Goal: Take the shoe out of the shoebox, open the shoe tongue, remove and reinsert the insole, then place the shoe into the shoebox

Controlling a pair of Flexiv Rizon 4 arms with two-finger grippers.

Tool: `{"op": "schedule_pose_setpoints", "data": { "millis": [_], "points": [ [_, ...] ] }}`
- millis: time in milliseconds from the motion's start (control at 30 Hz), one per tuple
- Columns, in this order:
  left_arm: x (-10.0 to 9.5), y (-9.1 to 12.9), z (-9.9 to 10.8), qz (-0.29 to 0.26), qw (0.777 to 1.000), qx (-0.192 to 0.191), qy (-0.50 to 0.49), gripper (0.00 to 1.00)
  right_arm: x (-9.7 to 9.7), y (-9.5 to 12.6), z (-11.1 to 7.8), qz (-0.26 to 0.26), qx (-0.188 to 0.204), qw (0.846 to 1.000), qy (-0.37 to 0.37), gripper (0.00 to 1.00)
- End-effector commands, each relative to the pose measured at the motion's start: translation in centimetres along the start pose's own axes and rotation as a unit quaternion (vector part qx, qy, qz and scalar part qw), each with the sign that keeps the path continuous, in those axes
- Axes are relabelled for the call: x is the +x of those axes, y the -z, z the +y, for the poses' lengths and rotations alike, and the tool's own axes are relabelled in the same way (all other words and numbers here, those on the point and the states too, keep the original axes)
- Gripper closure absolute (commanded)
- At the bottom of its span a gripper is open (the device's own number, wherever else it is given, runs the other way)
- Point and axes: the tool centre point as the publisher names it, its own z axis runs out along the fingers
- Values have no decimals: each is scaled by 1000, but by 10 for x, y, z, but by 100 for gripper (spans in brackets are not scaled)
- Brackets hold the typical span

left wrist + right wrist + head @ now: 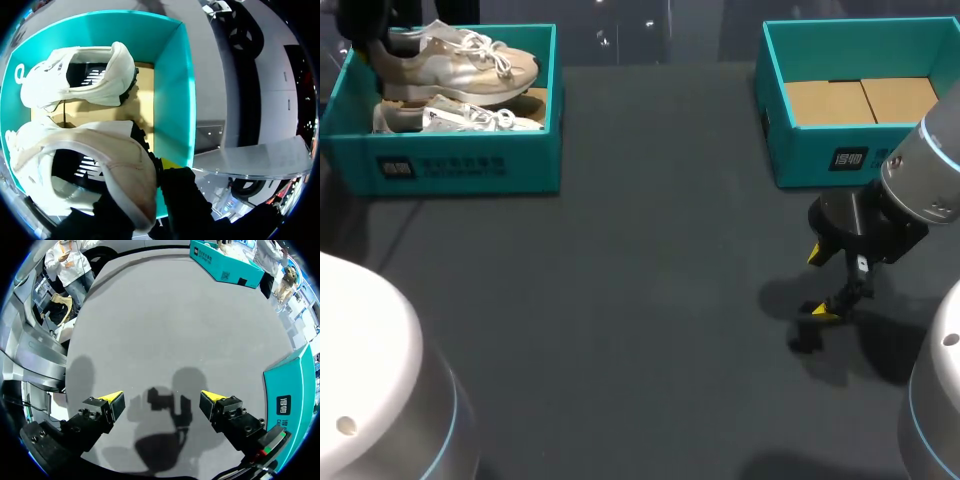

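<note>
My left gripper (142,187) is clamped on the heel of a pale sneaker (460,62). In the left wrist view one yellow fingertip (170,163) shows against the outside of the heel collar, while the other finger is hidden behind the shoe. The head view shows this sneaker lowered into the left teal shoebox (470,165), with its toe pointing toward the table's middle. A second sneaker (470,117) lies on the cardboard floor of that box, just ahead of my left gripper.

My right gripper (825,283) hangs over the dark table (640,300) with its fingers spread wide and nothing between them. It is just in front of the right teal shoebox (820,160) and well apart from both sneakers.
</note>
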Motion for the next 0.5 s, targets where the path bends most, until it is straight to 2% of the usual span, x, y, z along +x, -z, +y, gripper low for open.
{"op": "schedule_pose_setpoints", "data": {
  "millis": [33,500],
  "points": [
    [-6,-5,3,2,1000,-2,2,100,1,0,0,-1,1,1000,0,0],
    [-19,-22,11,11,1000,-11,9,100,1,0,0,-1,1,1000,0,0]
  ]
}}
